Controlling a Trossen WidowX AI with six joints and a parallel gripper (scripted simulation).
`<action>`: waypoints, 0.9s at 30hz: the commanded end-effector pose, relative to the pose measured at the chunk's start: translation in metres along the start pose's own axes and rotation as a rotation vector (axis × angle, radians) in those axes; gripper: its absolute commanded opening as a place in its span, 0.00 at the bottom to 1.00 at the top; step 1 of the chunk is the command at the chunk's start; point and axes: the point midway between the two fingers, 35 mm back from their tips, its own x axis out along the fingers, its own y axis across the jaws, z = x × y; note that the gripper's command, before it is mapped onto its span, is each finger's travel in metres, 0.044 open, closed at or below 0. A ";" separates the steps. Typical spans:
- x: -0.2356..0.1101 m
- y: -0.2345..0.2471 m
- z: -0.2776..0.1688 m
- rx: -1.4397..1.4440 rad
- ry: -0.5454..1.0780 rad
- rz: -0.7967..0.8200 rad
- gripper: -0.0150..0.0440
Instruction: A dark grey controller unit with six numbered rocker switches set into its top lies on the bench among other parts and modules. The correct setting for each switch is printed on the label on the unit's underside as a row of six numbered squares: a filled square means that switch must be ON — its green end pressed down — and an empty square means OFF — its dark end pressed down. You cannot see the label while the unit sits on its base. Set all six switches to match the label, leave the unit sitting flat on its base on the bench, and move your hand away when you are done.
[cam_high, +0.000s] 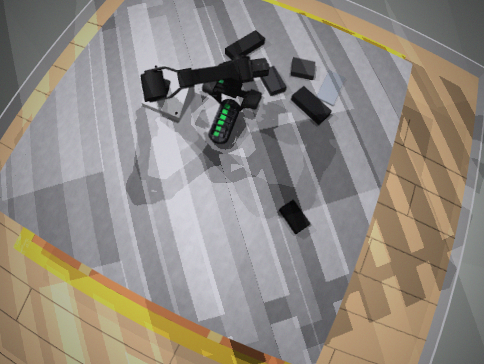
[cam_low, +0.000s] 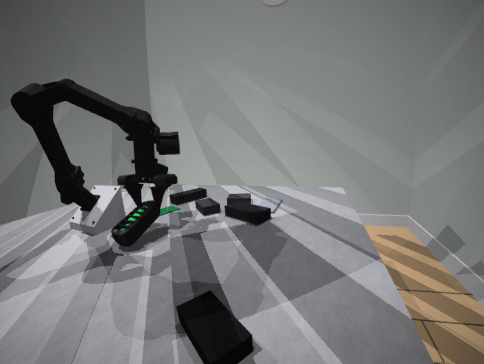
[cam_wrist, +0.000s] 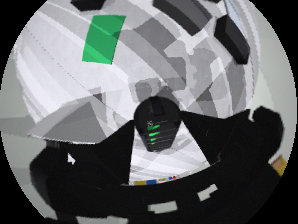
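The dark grey controller unit (cam_high: 223, 121) (cam_low: 131, 221) (cam_wrist: 154, 123) has a row of green-lit rocker switches on top. It is tilted: its near end rests on the bench and its far end is raised at my gripper. My gripper (cam_high: 227, 99) (cam_low: 149, 199) (cam_wrist: 157, 117) reaches down from the arm and its fingers are closed on the unit's far end. The label on the underside is hidden in all views.
Several black blocks lie behind and right of the unit (cam_high: 310, 104) (cam_high: 303, 67) (cam_high: 245, 44), and one lies alone nearer the front (cam_high: 294, 216) (cam_low: 214, 327). A green card (cam_wrist: 103, 36) (cam_low: 167, 210) and a clear plate (cam_high: 331, 87) lie at the back. The arm's white base (cam_low: 97, 210) stands to the left.
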 end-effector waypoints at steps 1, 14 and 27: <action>-0.004 -0.001 -0.004 -0.002 -0.011 -0.004 0.82; -0.011 -0.001 -0.012 -0.002 -0.037 -0.004 0.82; -0.018 -0.001 -0.020 -0.003 -0.062 -0.004 0.82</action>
